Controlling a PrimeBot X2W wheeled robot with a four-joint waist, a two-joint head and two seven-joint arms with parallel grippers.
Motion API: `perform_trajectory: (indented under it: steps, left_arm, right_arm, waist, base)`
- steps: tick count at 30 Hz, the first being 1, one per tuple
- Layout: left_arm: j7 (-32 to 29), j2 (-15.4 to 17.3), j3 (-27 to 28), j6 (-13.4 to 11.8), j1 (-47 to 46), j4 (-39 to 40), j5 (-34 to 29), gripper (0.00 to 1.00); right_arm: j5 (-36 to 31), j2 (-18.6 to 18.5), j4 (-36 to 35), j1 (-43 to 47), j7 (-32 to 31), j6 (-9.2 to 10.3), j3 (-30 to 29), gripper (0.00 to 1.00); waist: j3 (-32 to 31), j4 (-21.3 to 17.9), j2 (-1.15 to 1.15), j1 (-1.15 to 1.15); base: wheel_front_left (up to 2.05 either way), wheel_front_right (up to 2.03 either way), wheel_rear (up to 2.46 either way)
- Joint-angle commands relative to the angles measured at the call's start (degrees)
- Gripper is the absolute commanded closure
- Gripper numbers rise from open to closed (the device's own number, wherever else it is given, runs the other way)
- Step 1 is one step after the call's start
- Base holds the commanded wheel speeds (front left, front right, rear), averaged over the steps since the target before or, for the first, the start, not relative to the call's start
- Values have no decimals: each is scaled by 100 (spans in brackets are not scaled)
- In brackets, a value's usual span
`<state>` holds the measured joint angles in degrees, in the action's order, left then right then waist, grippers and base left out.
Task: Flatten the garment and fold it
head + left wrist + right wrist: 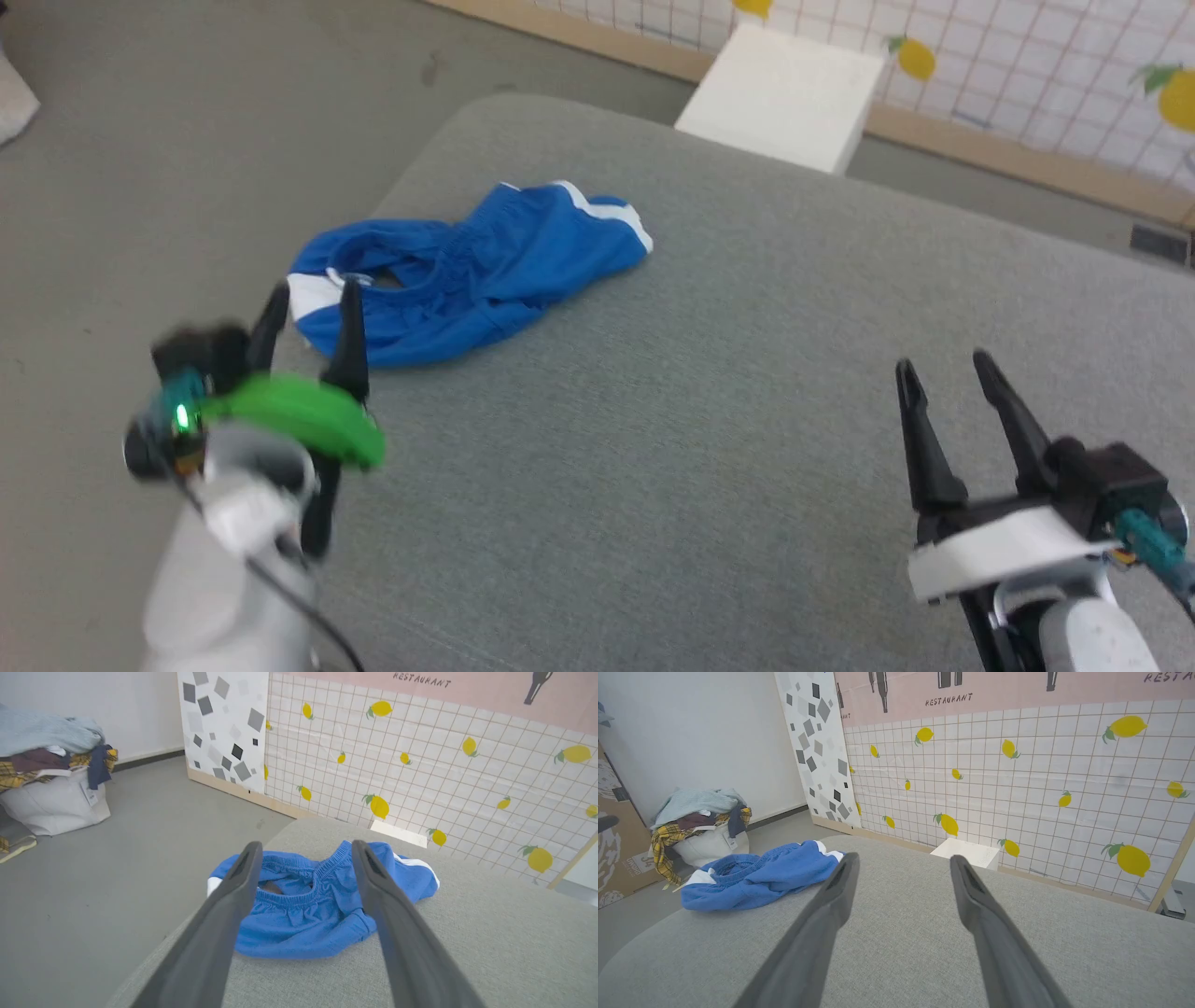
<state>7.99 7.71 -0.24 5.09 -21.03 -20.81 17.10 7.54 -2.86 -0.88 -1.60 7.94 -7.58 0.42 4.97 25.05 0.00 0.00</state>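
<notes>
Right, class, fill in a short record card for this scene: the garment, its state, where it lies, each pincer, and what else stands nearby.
garment: bright blue soft fabric shorts with white side stripes
state: crumpled, not yet flattened or folded
place: near the left edge of the grey cushioned fabric surface
left pincer: open, in the air short of the shorts, nothing gripped
right pincer: open, over bare surface, apart from the shorts
nearby: white box beyond the surface; white bag heaped with clothes on the floor
</notes>
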Motion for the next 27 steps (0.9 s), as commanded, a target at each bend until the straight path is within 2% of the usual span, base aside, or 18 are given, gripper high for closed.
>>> perform_trajectory:
  steps: [1,6,9,10,11,17,21,22,23,27]
  left_arm:
    - [-234,104,-19,90,-389,-222,152,0]
    - [-1672,506,-101,214,-1746,-1366,821,0]
    - [-2584,613,-124,228,-2314,-1893,1211,0]
    - [-2962,649,-158,231,-2480,-2076,1336,0]
    - [-3938,678,-473,236,-2770,-2317,1616,0]
    - [-4765,860,-991,238,-2765,-2406,1992,0]
    - [-4498,965,-1135,238,-2688,-2506,1889,0]
    - [-4341,973,-1144,238,-2689,-2512,1861,27]
    - [-4024,982,-1114,234,-2713,-2500,1819,100]
    - [-3159,979,-1143,236,-2921,-2470,1682,100]
  right_arm:
    - [-79,-1,-87,-169,-66,9,31,0]
    - [-288,-1,-335,-542,-290,9,72,0]
    - [-365,-1,-467,-648,-363,9,-7,0]
    - [-392,-1,-506,-669,-388,9,-29,0]
    - [-440,-1,-585,-695,-433,9,-101,0]
    - [-440,-1,-668,-734,-423,9,-175,0]
    - [-407,-1,-642,-811,-423,9,-132,0]
    - [-405,-1,-630,-838,-418,9,-120,0]
    - [-403,-1,-611,-866,-407,9,-114,0]
    - [-357,-1,-478,-908,-334,9,-67,0]
  waist:
    - [566,-443,0,0]
    - [1217,-907,0,0]
    - [1531,-1097,0,0]
    - [1631,-1160,0,0]
    - [1839,-1273,0,0]
    - [2064,-1326,0,0]
    - [2123,-1331,0,0]
    - [2122,-1326,0,0]
    - [2104,-1319,0,0]
    - [1907,-1336,0,0]
  base:
    - [0,0,0]
    - [0,0,0]
    - [0,0,0]
    - [0,0,0]
    - [0,0,0]
    - [0,0,0]
    - [0,0,0]
    - [0,0,0]
    - [0,0,0]
    - [0,0,0]
